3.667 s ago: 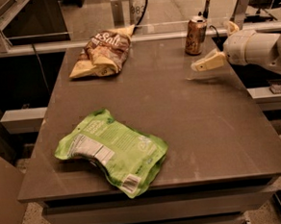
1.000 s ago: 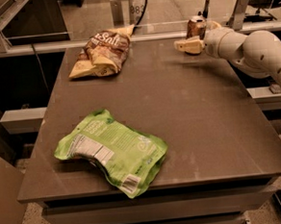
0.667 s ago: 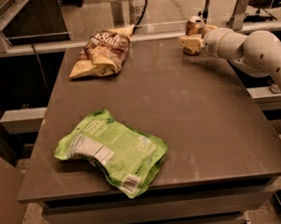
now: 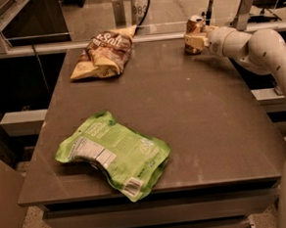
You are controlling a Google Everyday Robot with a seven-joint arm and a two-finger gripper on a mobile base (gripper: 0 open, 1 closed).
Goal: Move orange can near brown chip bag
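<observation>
The orange can (image 4: 193, 32) stands upright at the far right edge of the grey table (image 4: 182, 113). My gripper (image 4: 200, 38) is at the can, right against its right side, with the white arm (image 4: 256, 49) reaching in from the right. The brown chip bag (image 4: 103, 54) lies at the far left of the table, well to the left of the can, with bare tabletop between them.
A large flat bright-green bag (image 4: 114, 154) lies near the table's front left. A metal rail with posts (image 4: 128, 38) runs along the table's far edge. The table's right edge drops off beside my arm.
My gripper has moved up from the right of the can to the table's far edge and closed in on the can. The can has shifted slightly left, and both bags stay where they were.
</observation>
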